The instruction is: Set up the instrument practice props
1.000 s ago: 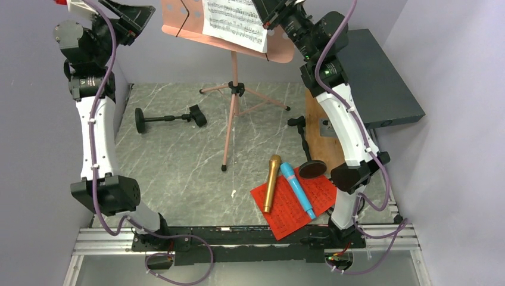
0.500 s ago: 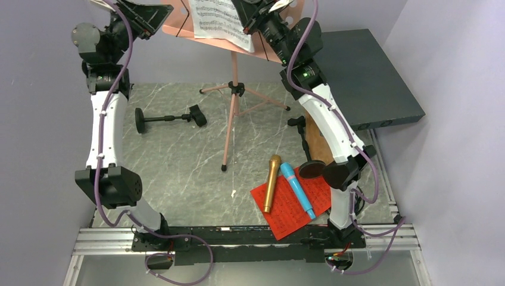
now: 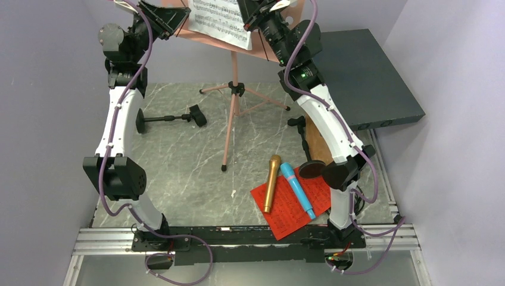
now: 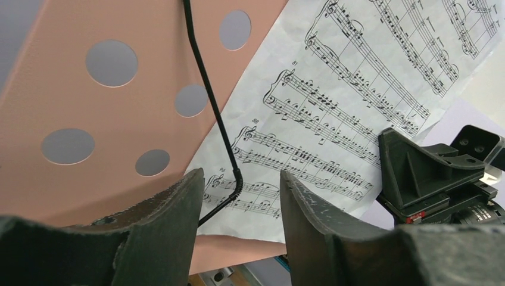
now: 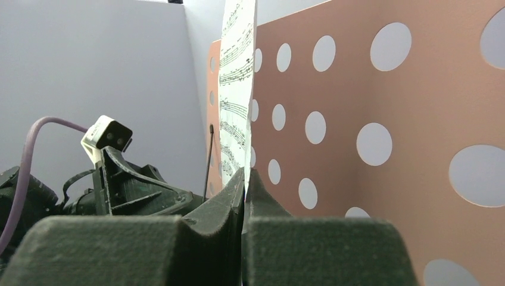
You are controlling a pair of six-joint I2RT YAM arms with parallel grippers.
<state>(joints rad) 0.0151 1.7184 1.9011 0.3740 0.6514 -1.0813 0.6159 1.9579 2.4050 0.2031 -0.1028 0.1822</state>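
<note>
The pink hole-punched music desk (image 3: 281,52) stands high on its tripod (image 3: 234,89). My right gripper (image 3: 257,12) is shut on the edge of the white sheet-music page (image 3: 219,21), holding it against the desk; the right wrist view shows the pads (image 5: 245,179) pinching the page (image 5: 235,89). My left gripper (image 3: 162,15) is open at the desk's left side, its jaws (image 4: 241,185) apart in front of the page (image 4: 357,89) and a black wire clip (image 4: 211,113). The gold microphone (image 3: 272,182) and blue microphone (image 3: 297,189) lie on the red page (image 3: 292,208). One black pole (image 3: 167,119) lies at the left.
A second black round base (image 3: 312,169) sits near the right arm, beside a wooden board (image 3: 321,134). A large dark-teal box (image 3: 369,77) lies at the back right. Purple walls close in both sides. The tripod legs spread over the marble floor's middle back.
My left arm has swung right, bringing its open gripper up to the desk's left side. The right gripper shifted left with the white page, then slowed.
</note>
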